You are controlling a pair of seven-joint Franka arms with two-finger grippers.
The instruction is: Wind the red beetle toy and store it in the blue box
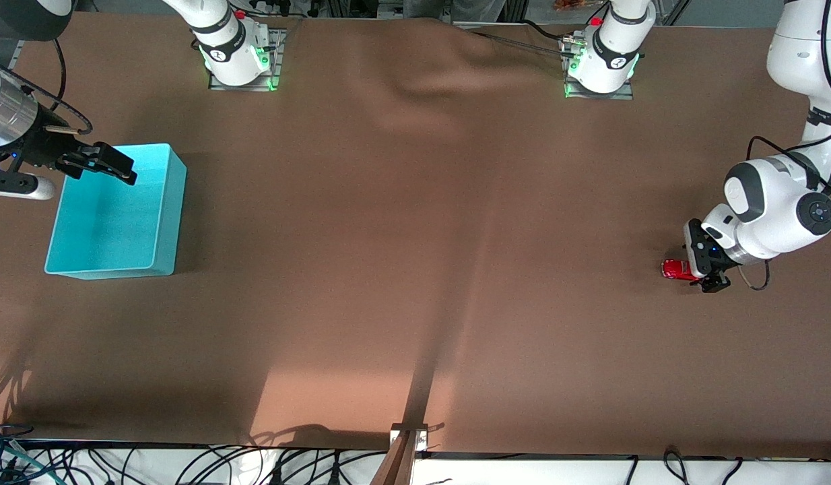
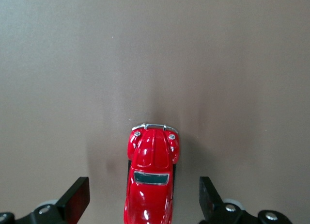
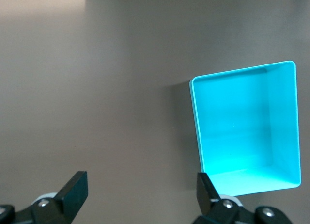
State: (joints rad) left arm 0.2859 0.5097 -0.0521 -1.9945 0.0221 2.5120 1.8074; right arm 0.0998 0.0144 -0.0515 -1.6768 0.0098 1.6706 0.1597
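The red beetle toy (image 1: 675,269) stands on the brown table near the left arm's end. My left gripper (image 1: 710,277) is low over it and open. In the left wrist view the toy (image 2: 150,185) lies between the two fingers with a gap on each side, and my left gripper (image 2: 143,202) does not touch it. The blue box (image 1: 112,222) stands empty near the right arm's end. My right gripper (image 1: 109,165) is open and empty, over the box's upper corner. In the right wrist view the box (image 3: 242,132) lies beside my right gripper (image 3: 140,195).
The brown cloth on the table (image 1: 415,256) has a raised fold (image 1: 422,74) between the two arm bases. Cables lie along the table edge nearest the camera (image 1: 186,465). A bracket (image 1: 409,438) sits at the middle of that edge.
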